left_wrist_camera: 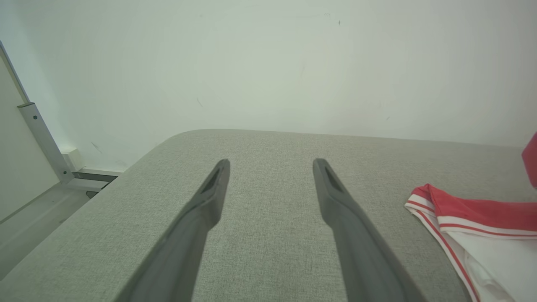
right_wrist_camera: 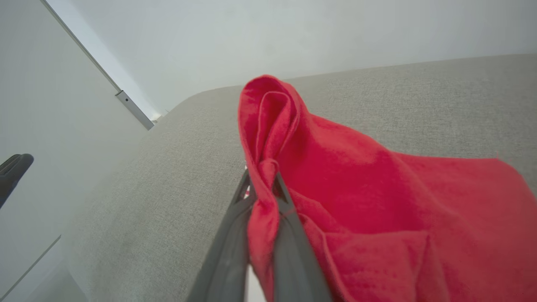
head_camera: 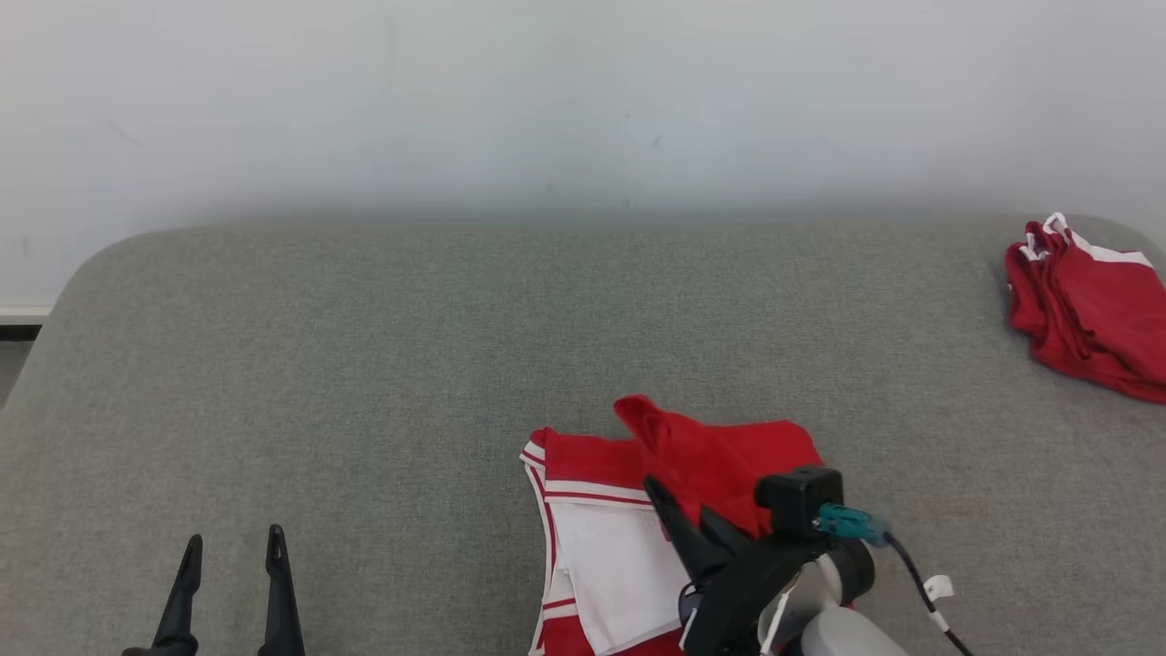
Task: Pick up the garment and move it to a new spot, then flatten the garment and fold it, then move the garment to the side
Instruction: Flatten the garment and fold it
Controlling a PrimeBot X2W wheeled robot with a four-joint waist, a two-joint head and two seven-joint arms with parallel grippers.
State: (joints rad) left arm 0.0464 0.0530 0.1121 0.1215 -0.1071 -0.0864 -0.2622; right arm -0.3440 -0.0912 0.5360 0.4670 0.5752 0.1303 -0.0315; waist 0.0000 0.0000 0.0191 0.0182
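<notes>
Status, fold stage. The garment (head_camera: 638, 510), red with a white panel and red-and-white striped trim, lies on the grey padded table (head_camera: 364, 364) at the near edge, right of centre. Most of it rests flat; the white panel faces up with a striped band across its far end.

Right gripper (head_camera: 683, 510): fingers pinched together on a bunched red edge of the garment. In the right wrist view the cloth rises in a peak above the fingertips and drapes away to the right, so this part is lifted clear of the table while the rest lies on it.

Left gripper (head_camera: 234, 538): fingers spread wide, nothing between them, low over bare table well to the left of the garment. It touches no cloth.

A second heap of red cloth (head_camera: 1089, 310) sits at the far right edge, well apart.

Judgement on progress: the garment looks already placed and roughly flattened, and the lifted red flap suggests a fold is under way, not finished — the flap has yet to be laid down over the white panel. Whether one fold suffices I cannot tell. Moving the folded piece to the side is not yet done; roughly the middle of the task.
</notes>
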